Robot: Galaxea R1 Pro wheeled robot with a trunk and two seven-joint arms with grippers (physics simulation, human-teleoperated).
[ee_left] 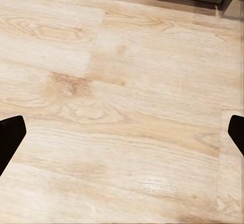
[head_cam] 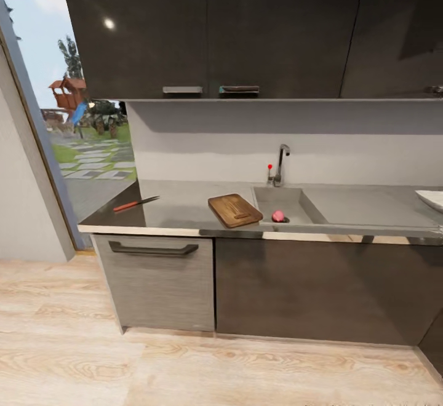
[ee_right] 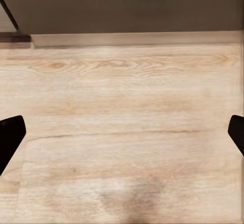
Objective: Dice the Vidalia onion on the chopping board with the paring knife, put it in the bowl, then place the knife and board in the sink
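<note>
1. Slim red-handled paring knife (head_cam: 136, 203) w/ dark blade lies at far left of long grey countertop (head_cam: 184, 206).
2. Brown wooden chopping board (head_cam: 235, 210) w/ handle slot sits flat on counter, just left of sink.
3. Rectangular steel sink (head_cam: 289, 204) w/ chrome tap holds small pinkish-red Vidalia onion (head_cam: 278, 216) near front wall.
4. White shallow bowl (head_cam: 432, 199) at far right of counter, cut off by frame edge.
5. Left gripper (ee_left: 122, 137) & right gripper (ee_right: 122, 137): fingers spread wide, nothing held, over pale wood floor (ee_left: 122, 102).
</note>
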